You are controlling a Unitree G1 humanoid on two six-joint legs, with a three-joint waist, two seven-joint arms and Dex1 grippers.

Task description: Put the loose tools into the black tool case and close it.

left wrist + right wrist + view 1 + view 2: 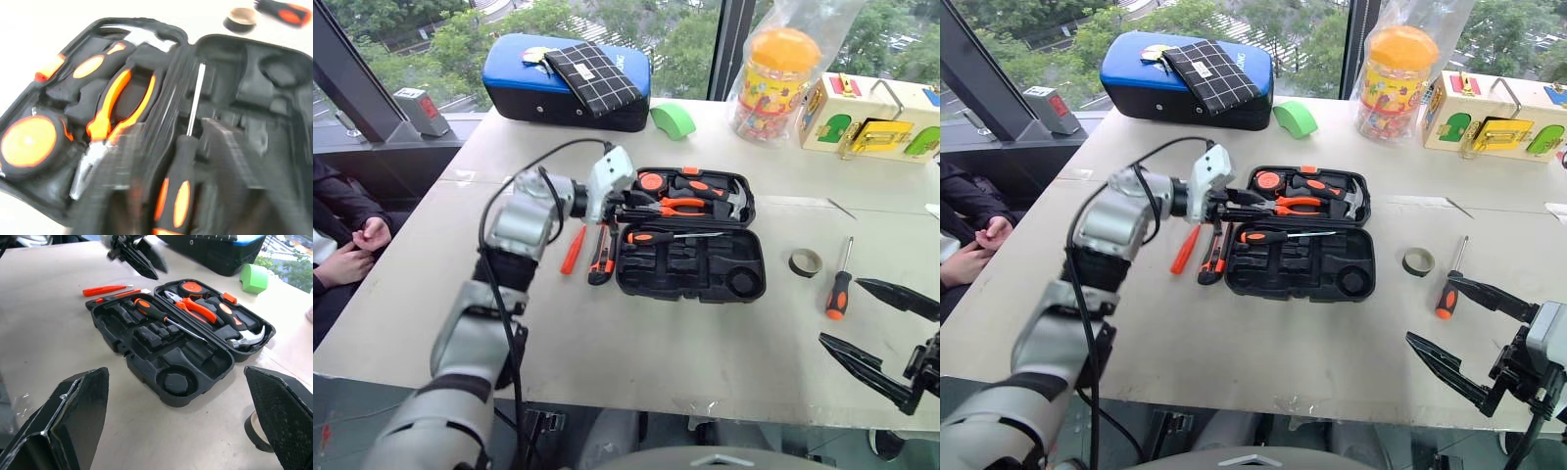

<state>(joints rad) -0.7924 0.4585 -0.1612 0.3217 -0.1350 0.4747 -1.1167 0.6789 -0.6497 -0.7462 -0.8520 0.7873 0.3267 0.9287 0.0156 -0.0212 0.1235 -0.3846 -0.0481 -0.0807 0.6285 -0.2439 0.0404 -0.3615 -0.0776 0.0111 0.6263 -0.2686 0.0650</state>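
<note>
Pale table [607,362] beside big daylit windows [391,29]

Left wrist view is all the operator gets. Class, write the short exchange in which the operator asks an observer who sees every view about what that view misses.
Operator: Is anything lying left of the case?
Observer: Yes. A slim orange screwdriver and a utility knife lie on the table, beside the left edge of the black tool case.
Operator: What is the right gripper doing?
Observer: The right gripper hangs open and empty, just on the near side of the loose screwdriver.
</note>
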